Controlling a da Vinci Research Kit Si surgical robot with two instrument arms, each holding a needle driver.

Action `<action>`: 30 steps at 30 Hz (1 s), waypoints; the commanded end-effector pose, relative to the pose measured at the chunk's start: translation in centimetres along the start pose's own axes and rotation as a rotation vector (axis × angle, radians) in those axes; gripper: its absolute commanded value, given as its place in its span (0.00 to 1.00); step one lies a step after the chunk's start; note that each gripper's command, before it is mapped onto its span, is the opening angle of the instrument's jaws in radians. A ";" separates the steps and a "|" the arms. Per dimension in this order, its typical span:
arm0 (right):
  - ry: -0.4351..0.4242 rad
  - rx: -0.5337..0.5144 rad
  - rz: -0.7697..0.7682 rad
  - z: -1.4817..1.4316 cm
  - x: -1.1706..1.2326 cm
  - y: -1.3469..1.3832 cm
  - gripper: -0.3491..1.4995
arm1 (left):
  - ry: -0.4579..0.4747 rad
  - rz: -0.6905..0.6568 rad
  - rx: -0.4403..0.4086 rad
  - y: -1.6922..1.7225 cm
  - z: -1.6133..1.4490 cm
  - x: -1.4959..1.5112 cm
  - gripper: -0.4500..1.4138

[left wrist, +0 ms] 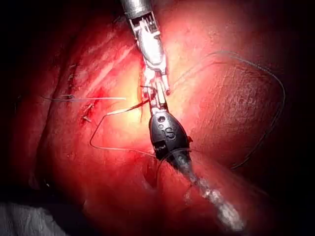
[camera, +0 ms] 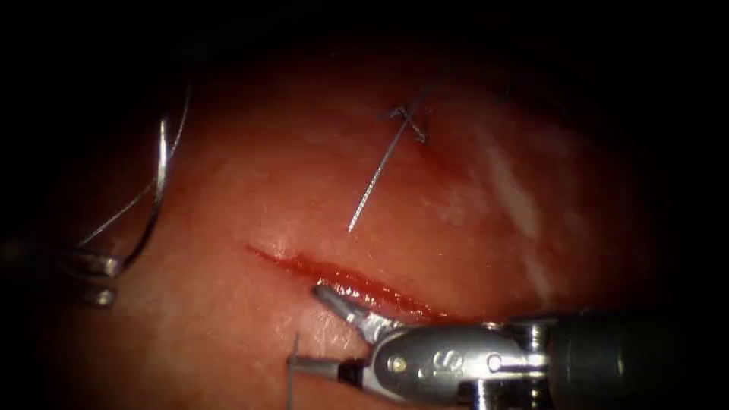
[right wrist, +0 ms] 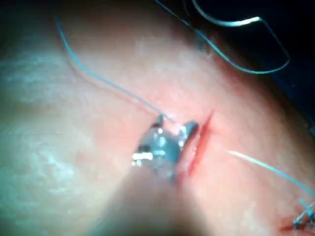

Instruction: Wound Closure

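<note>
The endoscope view looks down on the tissue [camera: 250, 190] from above and in front, close in, with the cut [camera: 345, 281] running across the lower middle and the right arm's tool [camera: 323, 330] entering from the right. The left wrist view looks along its own shaft from a little further back and faces the right arm's tool [left wrist: 156, 93] across the tissue [left wrist: 231, 108]. The right wrist view sits very near, looking down its shaft at its own jaws beside the cut [right wrist: 199, 145]. All three views share the cut's surroundings and the knotted stitch [camera: 414, 121].
</note>
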 end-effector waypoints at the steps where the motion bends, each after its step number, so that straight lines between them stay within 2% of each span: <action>1: 0.008 0.007 -0.008 0.13 0.02 -0.06 0.80 | 0.002 0.001 0.000 -0.02 0.05 -0.06 0.00; 3: 0.013 0.016 -0.009 0.15 0.04 -0.08 0.75 | 0.002 0.001 0.000 -0.01 0.04 -0.06 0.00; 5: 0.019 0.027 -0.011 0.14 0.05 -0.10 0.63 | 0.002 0.001 0.000 -0.02 0.04 -0.06 0.00; 6: 0.025 0.038 -0.018 0.13 0.04 -0.11 0.51 | 0.002 0.001 0.000 -0.02 0.04 -0.06 0.00; 7: 0.038 0.060 -0.026 0.10 0.04 -0.12 0.24 | 0.002 0.001 -0.001 -0.02 0.04 -0.06 0.00; 8: 0.037 0.076 -0.033 0.08 0.03 -0.14 0.02 | 0.002 0.001 0.000 -0.02 0.04 -0.06 0.00; 19: 0.026 0.136 -0.055 -0.34 0.04 -0.35 0.00 | 0.002 0.000 0.000 -0.02 0.04 -0.06 0.00; 24: 0.020 0.140 -0.066 -0.69 0.05 -0.51 0.00 | 0.002 0.000 0.000 -0.02 0.05 -0.06 0.00; 26: 0.019 0.143 -0.071 -0.91 0.07 -0.64 0.00 | 0.002 0.000 0.000 -0.02 0.05 -0.06 0.00; 30: 0.031 0.153 -0.074 -1.16 0.16 -0.84 0.00 | 0.002 0.000 0.000 -0.02 0.05 -0.06 0.00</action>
